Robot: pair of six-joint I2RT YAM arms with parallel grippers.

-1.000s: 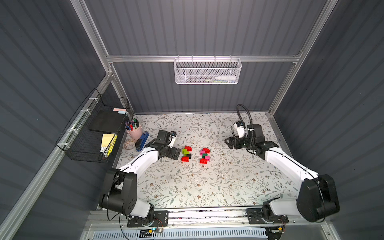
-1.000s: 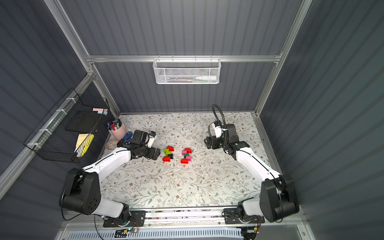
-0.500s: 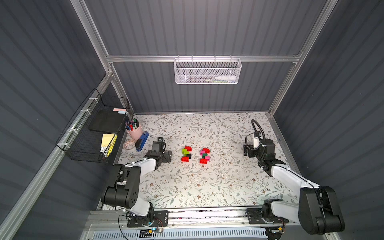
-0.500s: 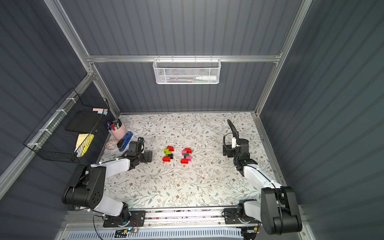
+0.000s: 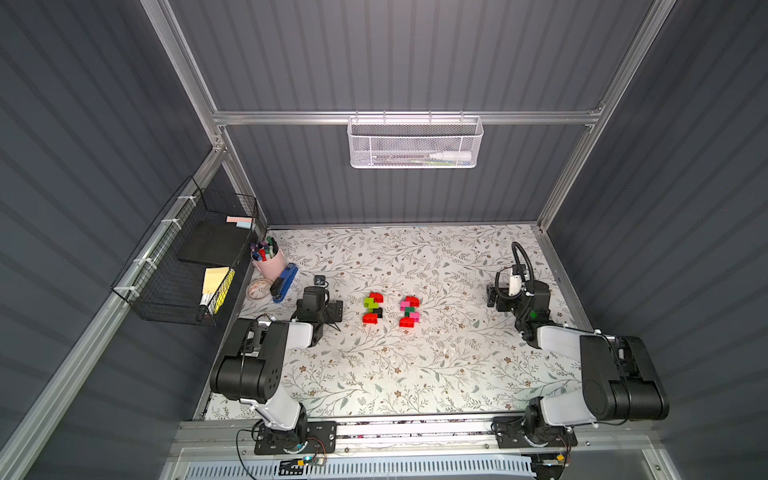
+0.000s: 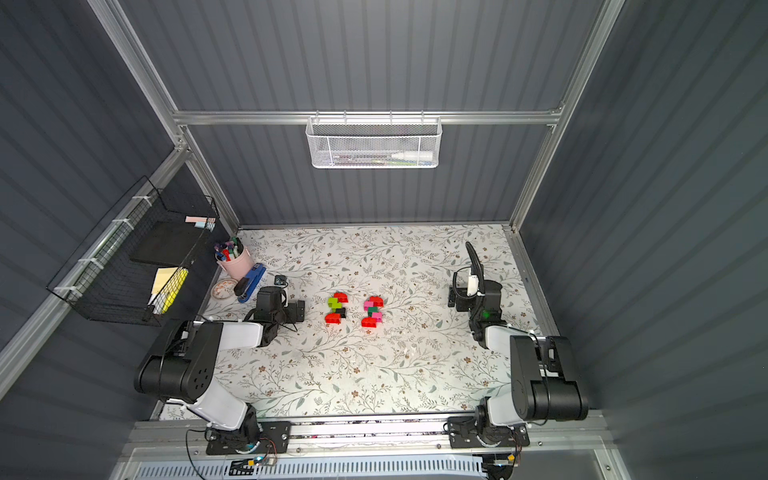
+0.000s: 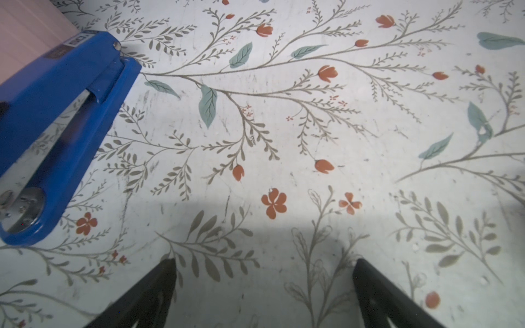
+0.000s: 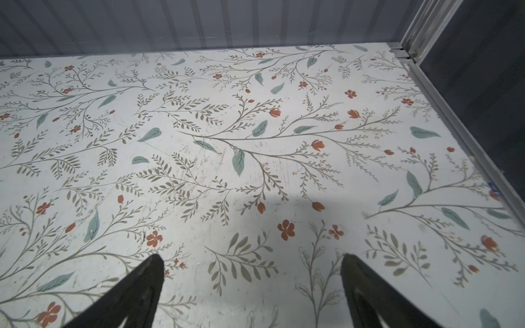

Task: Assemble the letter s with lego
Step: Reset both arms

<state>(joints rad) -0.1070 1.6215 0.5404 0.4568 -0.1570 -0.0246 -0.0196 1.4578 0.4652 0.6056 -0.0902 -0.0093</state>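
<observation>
1. floral-patterned table [image 5: 415, 374]: fills the floor of the cell, and everything below rests on it or hangs beside it.
2. left arm [image 5: 266, 353]: folded low at the table's left side. its left gripper [image 7: 264, 264] is released, jaws spread wide over bare table with nothing between them.
3. right arm [image 5: 582, 365]: folded low at the right side. the right gripper [image 8: 252, 261] is also released and empty, pointing over bare table toward the back wall.
4. black wire basket [image 5: 183, 270]: hangs on the left wall.
5. white mesh basket [image 5: 415, 143]: hangs on the back rail.
6. pink pen cup [image 5: 269, 262]: stands at the table's left edge.
7. blue stapler [image 7: 56, 127]: lies just beside the cup and near the left gripper.
8. lego: two small zigzag stacks stand side by side at the table's middle, between both grippers and apart from them.
   - red, lime and black stack [image 5: 372, 308]
   - red, pink and dark green stack [image 5: 409, 311]
</observation>
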